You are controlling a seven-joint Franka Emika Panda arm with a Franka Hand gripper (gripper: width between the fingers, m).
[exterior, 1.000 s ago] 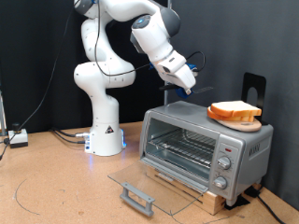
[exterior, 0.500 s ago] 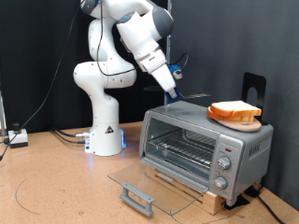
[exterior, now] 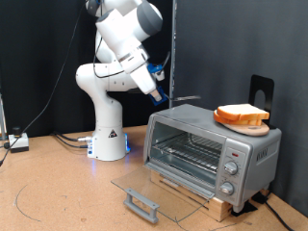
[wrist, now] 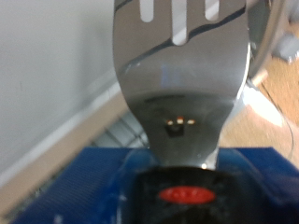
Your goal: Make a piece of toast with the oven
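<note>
A slotted metal spatula (wrist: 182,70) is held clamped between the fingers of the gripper (exterior: 160,93), raised above the exterior view's left end of the oven (exterior: 212,152). The oven's glass door (exterior: 154,194) is seen lowered open, and the piece of toast (exterior: 242,116) is placed on the oven's top.

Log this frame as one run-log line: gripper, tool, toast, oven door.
gripper: in air beside oven, shut on spatula | toast: on top of oven | oven door: open, lying flat | rack: bare
</note>
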